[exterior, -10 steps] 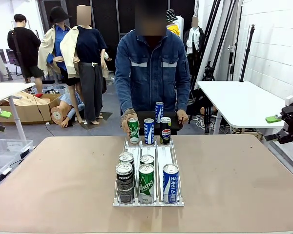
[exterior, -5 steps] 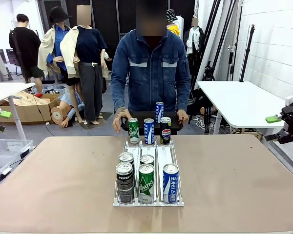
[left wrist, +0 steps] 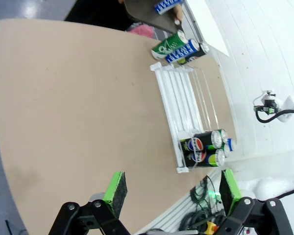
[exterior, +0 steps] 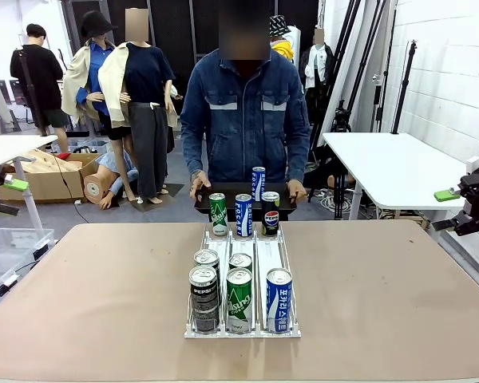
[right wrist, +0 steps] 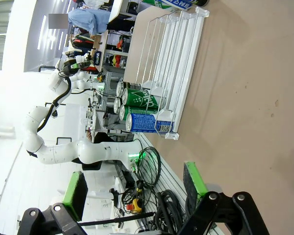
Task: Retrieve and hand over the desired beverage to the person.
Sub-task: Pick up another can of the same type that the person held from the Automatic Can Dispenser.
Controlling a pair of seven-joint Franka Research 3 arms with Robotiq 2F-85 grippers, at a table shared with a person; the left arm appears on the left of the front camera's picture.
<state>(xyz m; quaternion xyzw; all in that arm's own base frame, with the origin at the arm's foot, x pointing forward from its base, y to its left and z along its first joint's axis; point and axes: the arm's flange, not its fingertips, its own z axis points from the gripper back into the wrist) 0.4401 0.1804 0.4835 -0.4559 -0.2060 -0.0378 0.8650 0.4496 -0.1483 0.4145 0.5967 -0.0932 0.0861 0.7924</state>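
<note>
The person (exterior: 243,112) stands at the far side of the table, both hands holding a black tray (exterior: 225,190) with one blue can (exterior: 259,182) on it. A white wire rack (exterior: 259,259) lies mid-table. At its far end stand a green can (exterior: 218,214), a blue can (exterior: 243,215) and a black Pepsi can (exterior: 270,212). Several cans crowd its near end, with a Pepsi can (exterior: 203,289), a green can (exterior: 239,299) and a blue can (exterior: 279,299) in front. My left gripper (left wrist: 171,188) and my right gripper (right wrist: 135,188) are open, holding nothing, well away from the rack (left wrist: 179,98).
The brown table (exterior: 88,295) has wide bare areas on both sides of the rack. A white table (exterior: 391,163) stands at the back right. Cardboard boxes (exterior: 44,175) and a clear bin (exterior: 4,247) sit on the floor at the left.
The person's hand has let go of the green can at the rack's far end and gone back to the tray's edge. My left gripper has moved a little sideways; my right gripper has not moved.
</note>
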